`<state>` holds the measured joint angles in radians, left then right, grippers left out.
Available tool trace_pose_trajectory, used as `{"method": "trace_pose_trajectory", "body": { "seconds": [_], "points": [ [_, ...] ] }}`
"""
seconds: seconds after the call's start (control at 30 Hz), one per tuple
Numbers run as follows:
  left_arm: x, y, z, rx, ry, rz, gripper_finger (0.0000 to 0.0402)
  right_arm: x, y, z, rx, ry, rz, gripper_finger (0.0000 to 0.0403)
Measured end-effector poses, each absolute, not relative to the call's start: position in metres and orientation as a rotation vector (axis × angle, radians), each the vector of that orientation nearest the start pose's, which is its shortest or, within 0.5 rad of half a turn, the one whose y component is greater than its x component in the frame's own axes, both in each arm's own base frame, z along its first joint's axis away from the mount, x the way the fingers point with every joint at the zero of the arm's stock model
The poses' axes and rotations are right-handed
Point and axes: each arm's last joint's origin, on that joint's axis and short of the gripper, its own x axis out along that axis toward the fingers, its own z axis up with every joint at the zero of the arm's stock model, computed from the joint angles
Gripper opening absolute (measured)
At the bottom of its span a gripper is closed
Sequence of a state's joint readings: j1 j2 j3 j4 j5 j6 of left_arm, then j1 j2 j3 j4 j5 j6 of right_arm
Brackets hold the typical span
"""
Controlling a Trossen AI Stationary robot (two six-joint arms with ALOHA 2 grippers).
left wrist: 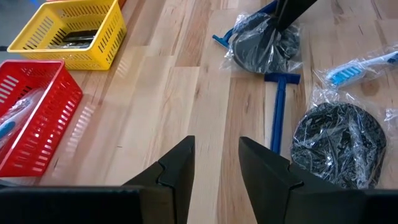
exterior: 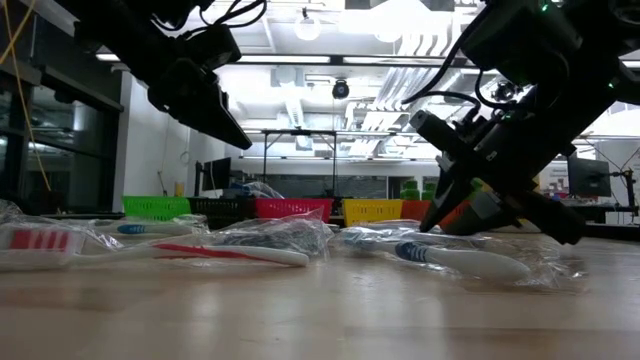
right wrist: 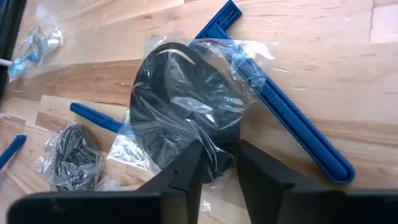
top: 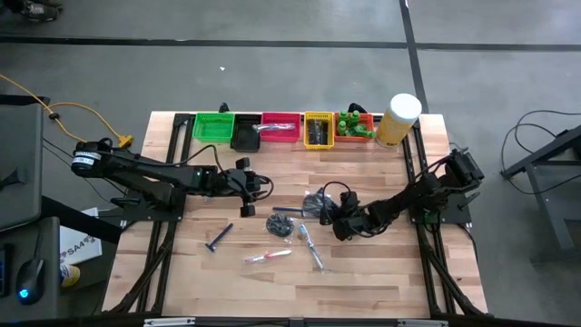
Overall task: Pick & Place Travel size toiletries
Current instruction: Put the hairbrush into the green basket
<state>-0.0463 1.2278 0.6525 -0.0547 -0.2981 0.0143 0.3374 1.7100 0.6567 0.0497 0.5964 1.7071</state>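
A dark round disc in clear wrap (right wrist: 186, 115) lies mid-table, partly over a blue razor (right wrist: 292, 121). My right gripper (right wrist: 217, 171) reaches in from the table's right and is closing on the disc's near edge; it also shows in the high view (top: 327, 211). My left gripper (left wrist: 216, 168) hovers open over bare wood left of centre (top: 247, 195), holding nothing. A second wrapped dark disc (left wrist: 339, 140), another blue razor (top: 218, 238) and wrapped toothbrushes (top: 268, 257) (top: 311, 247) lie flat on the table nearby. My right gripper is closing on the rim of the wrapped disc nearest to it (right wrist: 214, 158) between its two fingers, wrap and all. The fingers come slanting down from the table's right side. The disc still lies flat, resting on the table and on the blue razor's handle.
Along the far edge stand green (top: 213, 127), black (top: 245, 136), red (top: 281, 129), yellow (top: 318, 130) and orange (top: 356, 127) bins. The orange bin holds green bottles. A pale-yellow cylinder (top: 399, 118) stands at their right. Bare wood lies toward the near edge.
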Motion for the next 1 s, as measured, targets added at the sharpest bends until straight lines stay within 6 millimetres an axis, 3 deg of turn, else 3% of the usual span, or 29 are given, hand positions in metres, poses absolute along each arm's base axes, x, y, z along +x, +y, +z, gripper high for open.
{"method": "trace_pose_trajectory", "body": {
  "seconds": [0.43, 0.7, 1.0],
  "points": [
    [0.247, -0.003, 0.213, 0.11, 0.623, 0.241, 0.0125, 0.27, 0.077, 0.106, 1.082, 0.428, -0.858, 0.0009],
    [0.247, -0.003, 0.213, 0.106, 0.623, 0.242, 0.0125, 0.271, 0.078, 0.108, 1.049, 0.43, -0.834, 0.0005],
    [0.247, -0.003, 0.213, 0.102, 0.623, 0.243, 0.0125, 0.269, 0.078, 0.127, 0.992, 0.427, -0.76, 0.0004]
  ]
}}
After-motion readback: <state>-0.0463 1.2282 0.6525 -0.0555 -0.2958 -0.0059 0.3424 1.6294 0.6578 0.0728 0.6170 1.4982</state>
